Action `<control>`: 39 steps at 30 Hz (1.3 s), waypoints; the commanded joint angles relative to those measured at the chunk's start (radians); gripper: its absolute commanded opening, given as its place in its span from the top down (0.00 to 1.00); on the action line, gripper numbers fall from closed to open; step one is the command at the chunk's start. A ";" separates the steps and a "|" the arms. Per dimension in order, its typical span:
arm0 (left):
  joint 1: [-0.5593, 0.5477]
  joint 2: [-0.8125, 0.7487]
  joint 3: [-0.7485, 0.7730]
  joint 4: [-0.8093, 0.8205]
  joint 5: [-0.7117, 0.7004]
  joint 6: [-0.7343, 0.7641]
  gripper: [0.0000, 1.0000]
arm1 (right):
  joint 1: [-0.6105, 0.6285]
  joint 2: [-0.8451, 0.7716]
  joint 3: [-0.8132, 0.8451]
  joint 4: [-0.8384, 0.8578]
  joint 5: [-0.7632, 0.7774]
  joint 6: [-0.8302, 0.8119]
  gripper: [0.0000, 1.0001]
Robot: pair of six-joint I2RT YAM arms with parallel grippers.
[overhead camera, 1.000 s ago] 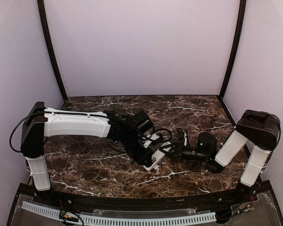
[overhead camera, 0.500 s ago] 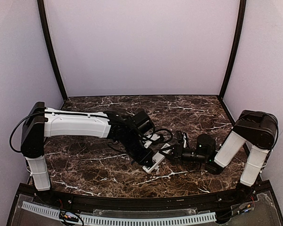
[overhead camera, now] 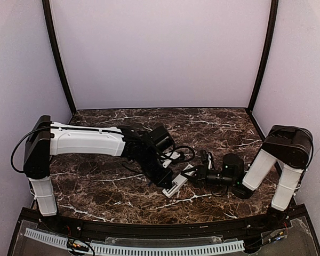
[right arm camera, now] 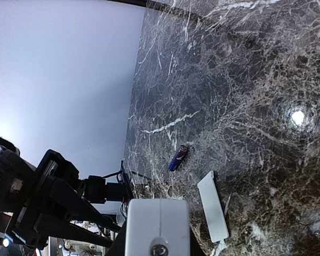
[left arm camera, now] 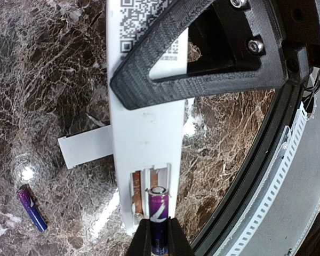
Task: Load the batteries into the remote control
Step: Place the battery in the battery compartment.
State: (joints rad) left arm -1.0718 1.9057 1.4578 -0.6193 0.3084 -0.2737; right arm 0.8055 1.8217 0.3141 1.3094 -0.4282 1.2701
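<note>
The white remote control (left arm camera: 144, 128) lies back side up, its battery recess (left arm camera: 149, 189) open at the near end. My right gripper (overhead camera: 193, 172) is shut on the remote's far part; in the right wrist view the remote's end (right arm camera: 156, 218) sits between its jaws. My left gripper (left arm camera: 159, 234) is shut on a purple battery (left arm camera: 159, 205), whose tip rests in the right slot of the recess. The left slot shows bare copper. The second battery (left arm camera: 32, 209) lies loose on the marble and also shows in the right wrist view (right arm camera: 178, 158).
The small white cover plate (left arm camera: 85, 149) lies on the marble beside the remote and also shows in the right wrist view (right arm camera: 213, 205). The black rail of the table's near edge (left arm camera: 277, 160) runs close to the remote's recess end. Lilac walls enclose the table.
The right gripper and the remote have shifted slightly toward the near edge. The left arm has barely moved.
</note>
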 commanded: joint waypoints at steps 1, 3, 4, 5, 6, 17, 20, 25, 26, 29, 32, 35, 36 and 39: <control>-0.005 -0.029 -0.020 -0.036 -0.021 -0.005 1.00 | 0.011 -0.002 -0.014 0.378 0.009 0.006 1.00; -0.005 -0.027 -0.023 -0.036 -0.023 -0.005 1.00 | 0.011 -0.014 -0.011 0.365 0.009 0.002 1.00; -0.005 -0.026 -0.023 -0.035 -0.022 -0.005 1.00 | 0.011 -0.019 -0.009 0.360 0.007 -0.001 1.00; -0.005 -0.023 -0.023 -0.034 -0.022 -0.005 1.00 | 0.011 -0.022 -0.008 0.358 0.006 -0.003 1.00; -0.005 -0.022 -0.023 -0.033 -0.024 -0.004 0.99 | 0.011 -0.024 -0.007 0.356 0.006 -0.004 1.00; -0.006 0.003 -0.017 -0.023 -0.003 -0.011 1.00 | 0.012 -0.014 0.006 0.381 0.006 0.003 1.00; -0.007 0.009 -0.019 -0.024 0.001 -0.010 1.00 | 0.012 -0.012 0.009 0.392 0.004 0.006 0.99; -0.009 0.016 -0.015 -0.021 0.003 -0.010 1.00 | 0.014 -0.007 0.013 0.403 0.002 0.008 0.99; -0.008 0.015 -0.014 -0.021 0.003 -0.010 1.00 | 0.014 -0.007 0.010 0.399 0.002 0.006 0.99; -0.007 0.011 -0.011 -0.016 -0.006 -0.010 0.99 | 0.014 -0.017 0.009 0.366 -0.005 -0.005 0.98; -0.008 0.017 -0.011 -0.010 -0.004 -0.011 1.00 | 0.014 -0.025 0.010 0.368 -0.008 -0.006 0.98; -0.008 0.022 -0.014 -0.010 -0.001 -0.010 1.00 | 0.014 -0.033 0.008 0.371 -0.004 -0.011 0.98; -0.008 0.022 -0.014 -0.010 0.002 -0.010 1.00 | 0.014 -0.034 0.007 0.378 -0.003 -0.011 0.98; -0.009 0.028 -0.010 -0.010 0.008 -0.013 0.99 | 0.014 -0.027 0.005 0.393 0.001 -0.005 0.98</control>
State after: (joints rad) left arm -1.0718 1.9251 1.4513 -0.6216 0.3000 -0.2771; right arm 0.8055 1.8065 0.3149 1.3087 -0.4278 1.2694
